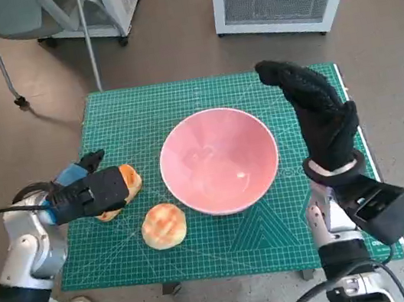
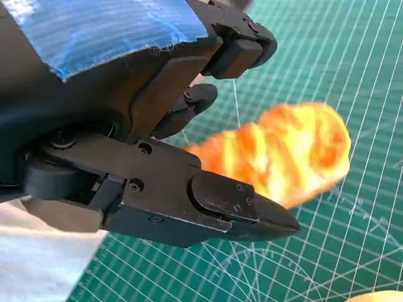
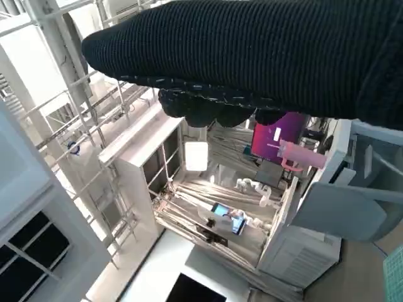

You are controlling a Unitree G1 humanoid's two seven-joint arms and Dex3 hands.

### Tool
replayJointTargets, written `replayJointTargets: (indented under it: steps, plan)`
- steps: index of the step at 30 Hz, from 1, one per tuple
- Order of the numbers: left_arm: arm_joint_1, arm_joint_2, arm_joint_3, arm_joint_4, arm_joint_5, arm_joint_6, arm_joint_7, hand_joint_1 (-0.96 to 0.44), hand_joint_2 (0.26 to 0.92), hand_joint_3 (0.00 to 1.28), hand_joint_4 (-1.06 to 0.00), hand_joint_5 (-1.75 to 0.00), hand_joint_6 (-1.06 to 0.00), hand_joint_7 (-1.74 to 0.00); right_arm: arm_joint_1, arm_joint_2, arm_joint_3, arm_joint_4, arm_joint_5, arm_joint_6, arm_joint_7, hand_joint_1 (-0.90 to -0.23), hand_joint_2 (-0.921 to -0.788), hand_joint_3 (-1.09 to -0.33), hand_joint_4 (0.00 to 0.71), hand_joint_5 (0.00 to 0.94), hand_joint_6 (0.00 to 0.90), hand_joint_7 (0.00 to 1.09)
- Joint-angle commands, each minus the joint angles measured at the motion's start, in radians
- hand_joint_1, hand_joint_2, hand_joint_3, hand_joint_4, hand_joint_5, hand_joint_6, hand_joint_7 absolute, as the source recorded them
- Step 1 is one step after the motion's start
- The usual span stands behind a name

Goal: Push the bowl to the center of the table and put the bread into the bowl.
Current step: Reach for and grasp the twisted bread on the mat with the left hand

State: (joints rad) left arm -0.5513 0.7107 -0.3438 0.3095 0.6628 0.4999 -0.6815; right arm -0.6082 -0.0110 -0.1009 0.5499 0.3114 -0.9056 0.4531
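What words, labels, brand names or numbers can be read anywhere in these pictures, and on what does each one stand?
None can be read.
Green cutting mat: printed grid and guide lines; any figures along its edges are too small to read.
Blue tape on the left hand: blank.
Magenta panel in the right wrist view: a pale label, too blurred to read.
Small lit screen there: too small to read.

No readable text, labels or numbers anywhere.

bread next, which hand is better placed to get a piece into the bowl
Left. The left hand is already over the striped bread, fingers beside it, with the round bread close too. The right hand is raised on the far side of the pink bowl.
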Motion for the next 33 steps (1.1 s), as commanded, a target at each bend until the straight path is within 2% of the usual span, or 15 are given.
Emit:
replayJointTargets:
  steps: [1, 8, 13, 16, 17, 19, 20, 22, 24, 25, 27, 28, 31, 33]
  plan:
    - [-0.043, -0.032, -0.029, 0.107, 0.01, -0.029, 0.037, -0.31, 0.721, 0.01, 0.0, 0.0, -0.11, -0.02, 0.024, 0.006, -0.002, 0.004, 0.003, 0.012, -0.004, -0.539, -0.921, -0.8, 0.263, 0.0, -0.001, 0.69]
    - [-0.09, -0.094, -0.071, 0.287, 0.019, -0.088, 0.138, -0.31, 0.726, 0.01, -0.07, -0.03, -0.14, -0.03, 0.026, 0.01, -0.003, 0.003, 0.003, 0.015, -0.005, -0.537, -0.921, -0.802, 0.262, 0.0, -0.001, 0.69]
    - [-0.115, -0.136, -0.093, 0.418, 0.019, -0.149, 0.231, -0.28, 0.748, 0.01, -0.2, -0.09, -0.2, -0.06, 0.027, 0.012, -0.005, 0.002, 0.004, 0.017, -0.004, -0.537, -0.921, -0.802, 0.262, 0.0, -0.001, 0.69]
    - [-0.12, -0.155, -0.095, 0.478, 0.011, -0.186, 0.285, -0.24, 0.763, 0.02, -0.34, -0.15, -0.27, -0.09, 0.029, 0.014, -0.004, -0.003, 0.002, 0.019, -0.007, -0.537, -0.921, -0.802, 0.263, 0.0, -0.001, 0.69]
    - [-0.121, -0.159, -0.095, 0.492, 0.009, -0.196, 0.298, -0.21, 0.774, 0.01, -0.4, -0.27, -0.31, -0.14, 0.029, 0.014, -0.004, -0.004, 0.002, 0.02, -0.007, -0.537, -0.921, -0.802, 0.263, 0.0, -0.001, 0.68]
    - [-0.116, -0.161, -0.092, 0.51, 0.004, -0.222, 0.327, -0.17, 0.787, 0.01, -0.44, -0.5, -0.33, -0.27, 0.028, 0.014, -0.005, -0.004, 0.003, 0.022, -0.007, -0.537, -0.921, -0.802, 0.262, 0.0, -0.001, 0.68]
    - [-0.112, -0.16, -0.091, 0.514, 0.002, -0.237, 0.341, -0.15, 0.794, 0.01, -0.47, -0.68, -0.35, -0.4, 0.028, 0.014, -0.005, -0.005, 0.004, 0.023, -0.007, -0.537, -0.921, -0.802, 0.262, 0.0, -0.001, 0.68]
    - [-0.105, -0.157, -0.087, 0.517, -0.002, -0.26, 0.367, 0.11, 0.851, 0.01, -0.61, -0.91, -0.4, -0.65, 0.03, 0.015, -0.005, -0.007, 0.004, 0.024, -0.007, -0.537, -0.921, -0.802, 0.262, 0.0, -0.001, 0.68]
    - [-0.095, -0.153, -0.083, 0.517, -0.006, -0.282, 0.394, 0.05, 0.863, 0.08, -0.71, -1.09, -0.55, -0.86, 0.03, 0.015, -0.006, -0.009, 0.005, 0.026, -0.006, -0.537, -0.921, -0.802, 0.262, 0.0, -0.001, 0.68]
    - [-0.091, -0.151, -0.082, 0.517, -0.008, -0.292, 0.406, 0.04, 0.84, 0.12, -0.73, -1.11, -0.58, -0.89, 0.031, 0.015, -0.006, -0.009, 0.005, 0.027, -0.006, -0.537, -0.921, -0.802, 0.262, 0.0, -0.001, 0.68]
    - [-0.083, -0.142, -0.079, 0.515, -0.009, -0.319, 0.431, 0.02, 0.717, 0.35, -0.78, -1.15, -0.64, -1.01, 0.03, 0.015, -0.007, -0.009, 0.006, 0.029, -0.006, -0.537, -0.921, -0.802, 0.262, 0.0, -0.001, 0.68]
    - [-0.081, -0.139, -0.079, 0.516, -0.01, -0.329, 0.44, 0.01, 0.678, 0.43, -0.79, -1.15, -0.65, -1.08, 0.028, 0.016, -0.007, -0.009, 0.006, 0.03, -0.006, -0.536, -0.921, -0.802, 0.262, 0.0, -0.001, 0.68]
    - [-0.073, -0.126, -0.075, 0.505, -0.012, -0.35, 0.457, 0.0, 0.631, 0.52, -0.79, -1.11, -0.66, -1.2, 0.026, 0.016, -0.008, -0.008, 0.006, 0.032, -0.006, -0.535, -0.921, -0.802, 0.262, 0.0, -0.001, 0.68]
    - [-0.073, -0.12, -0.072, 0.502, -0.013, -0.355, 0.459, 0.0, 0.642, 0.51, -0.79, -1.09, -0.66, -1.24, 0.023, 0.017, -0.008, -0.004, 0.007, 0.031, -0.005, -0.535, -0.921, -0.802, 0.262, 0.0, -0.001, 0.68]
